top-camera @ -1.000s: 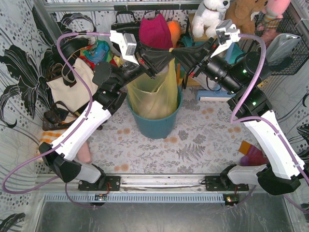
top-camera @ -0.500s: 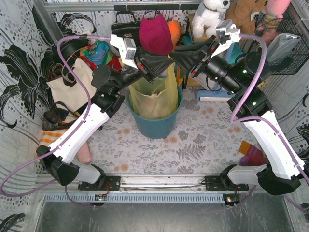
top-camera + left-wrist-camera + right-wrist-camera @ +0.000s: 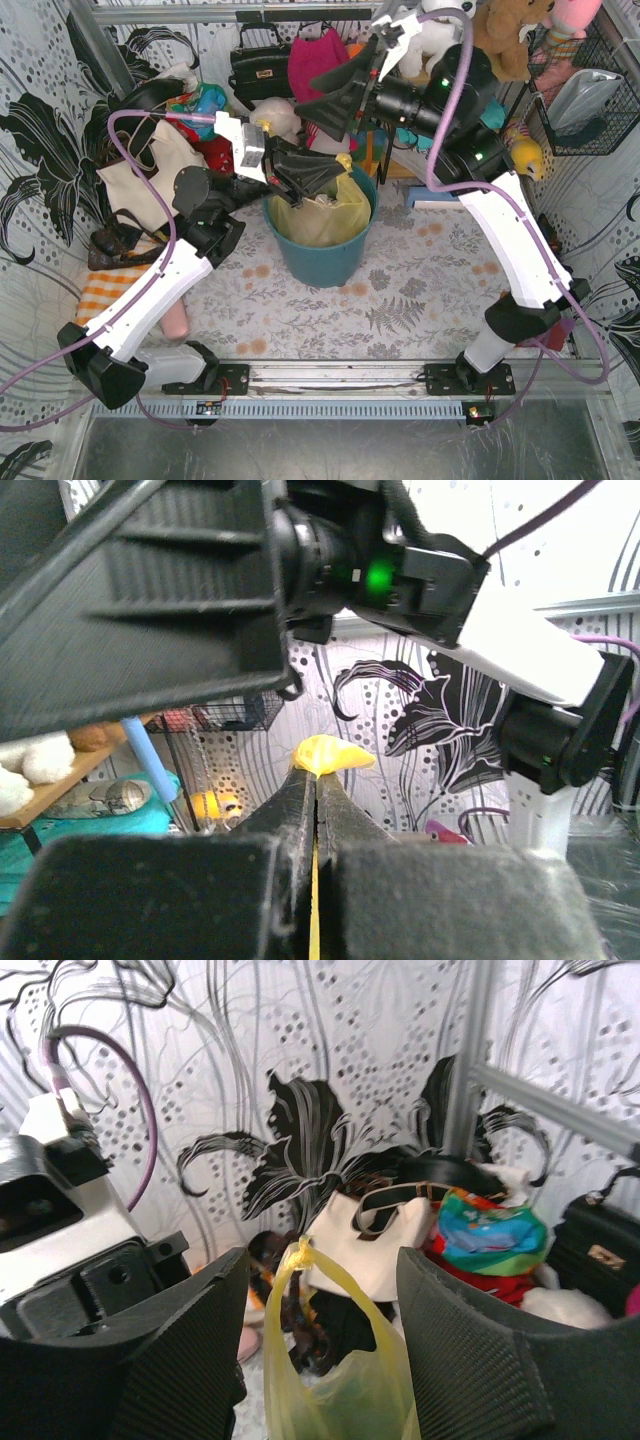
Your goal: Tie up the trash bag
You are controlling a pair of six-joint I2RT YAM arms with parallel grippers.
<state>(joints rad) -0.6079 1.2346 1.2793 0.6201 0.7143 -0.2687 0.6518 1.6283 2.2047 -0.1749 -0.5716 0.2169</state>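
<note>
The yellow trash bag point(image 3: 322, 212) sits in the teal bin point(image 3: 325, 255), with white paper showing at its mouth. My left gripper point(image 3: 338, 172) is over the bin's far rim, shut on a bag flap; the flap's yellow tip point(image 3: 325, 752) pokes out past the shut jaws of the left gripper point(image 3: 318, 776). My right gripper point(image 3: 312, 97) hangs higher, behind the bin, and is open. In the right wrist view a twisted yellow handle loop point(image 3: 300, 1256) stands between the wide jaws of the right gripper point(image 3: 322, 1272), held by neither finger.
A cream tote bag point(image 3: 150, 170) with black straps leans at the left. A black handbag point(image 3: 258, 65), a magenta cloth point(image 3: 320, 60) and plush toys point(image 3: 440, 25) crowd the back. A wire basket point(image 3: 590, 100) hangs at the right.
</note>
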